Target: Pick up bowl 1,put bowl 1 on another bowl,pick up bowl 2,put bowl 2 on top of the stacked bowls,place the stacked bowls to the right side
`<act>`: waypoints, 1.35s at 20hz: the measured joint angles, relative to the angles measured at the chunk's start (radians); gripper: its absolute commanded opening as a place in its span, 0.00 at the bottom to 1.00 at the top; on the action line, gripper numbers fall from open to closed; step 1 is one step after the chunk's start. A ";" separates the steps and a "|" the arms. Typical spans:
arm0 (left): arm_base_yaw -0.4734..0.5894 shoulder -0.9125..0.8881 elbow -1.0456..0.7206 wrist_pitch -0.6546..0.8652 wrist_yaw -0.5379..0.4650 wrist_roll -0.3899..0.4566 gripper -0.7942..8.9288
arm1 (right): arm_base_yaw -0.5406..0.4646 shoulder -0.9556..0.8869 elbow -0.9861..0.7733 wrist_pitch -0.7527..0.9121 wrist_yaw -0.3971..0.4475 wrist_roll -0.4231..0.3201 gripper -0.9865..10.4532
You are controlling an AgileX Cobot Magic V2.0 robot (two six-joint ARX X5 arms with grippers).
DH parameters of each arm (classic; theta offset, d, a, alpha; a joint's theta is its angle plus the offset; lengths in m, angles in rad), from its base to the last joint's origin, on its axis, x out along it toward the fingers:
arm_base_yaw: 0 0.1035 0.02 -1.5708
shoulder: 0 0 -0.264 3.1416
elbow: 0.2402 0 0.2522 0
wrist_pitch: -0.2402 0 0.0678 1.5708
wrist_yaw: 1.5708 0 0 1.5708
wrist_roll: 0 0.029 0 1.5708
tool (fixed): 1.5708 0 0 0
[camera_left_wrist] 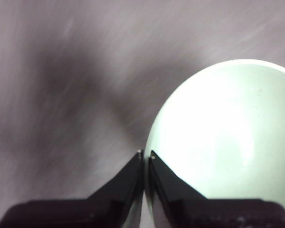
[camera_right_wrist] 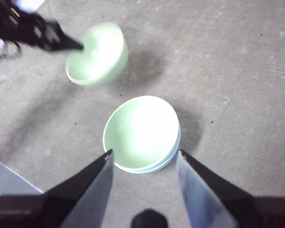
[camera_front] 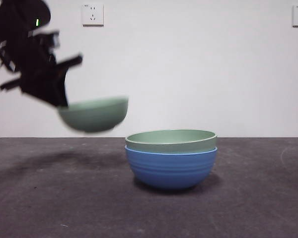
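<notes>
Now, from the front, my left gripper hangs in the air at the left, its jaws pinched on the rim of bowl 2, a pale green bowl lifted clear of the bench and blurred with motion. To its right, and lower, bowl 1 sits nested inside another bowl, the blue one, which rests on the bench. The carried bowl is beside that pair, not above it.

From my left wrist, the jaws stand nearly closed, with only a thin line between them, clamped on the bowl's rim; the pale inside of bowl 2 fills the side past them, and streaked grey bench lies behind.

From my right wrist, the right gripper waits above the pair with its jaws part open and nothing between them. Bowl 1 shows beneath, with a sliver of the blue bowl's rim around it. Farther off, bowl 2 rides in the left gripper.

I judge the step in hand is carrying bowl 2 to the stack. The next move calls for centring it over bowl 1, lowering it level, then opening.
</notes>
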 measured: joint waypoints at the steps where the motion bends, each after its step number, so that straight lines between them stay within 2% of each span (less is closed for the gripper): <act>1: -0.018 -0.021 0.032 -0.034 0.022 0.004 0.07 | 0.000 0.000 0.000 0.000 0.000 0.000 0.28; 3: -0.068 -0.044 0.098 -0.114 0.060 0.018 0.07 | 0.000 0.000 0.000 0.000 0.000 0.000 0.28; 7: -0.212 -0.043 0.135 -0.183 0.054 0.045 0.07 | 0.000 0.000 0.000 0.000 0.000 0.000 0.28; 11: -0.329 -0.022 0.135 -0.169 -0.042 0.049 0.07 | 0.000 0.000 0.000 0.000 0.001 0.000 0.28; 14: -0.359 0.018 0.135 -0.150 -0.080 0.053 0.07 | 0.000 0.000 0.000 0.000 0.001 0.000 0.28; 20: -0.387 0.146 0.135 -0.118 -0.092 0.055 0.07 | 0.000 0.000 0.000 0.000 0.001 0.000 0.28; 27: -0.410 0.168 0.135 -0.109 -0.093 0.055 0.09 | 0.000 0.000 0.000 0.000 0.003 0.000 0.28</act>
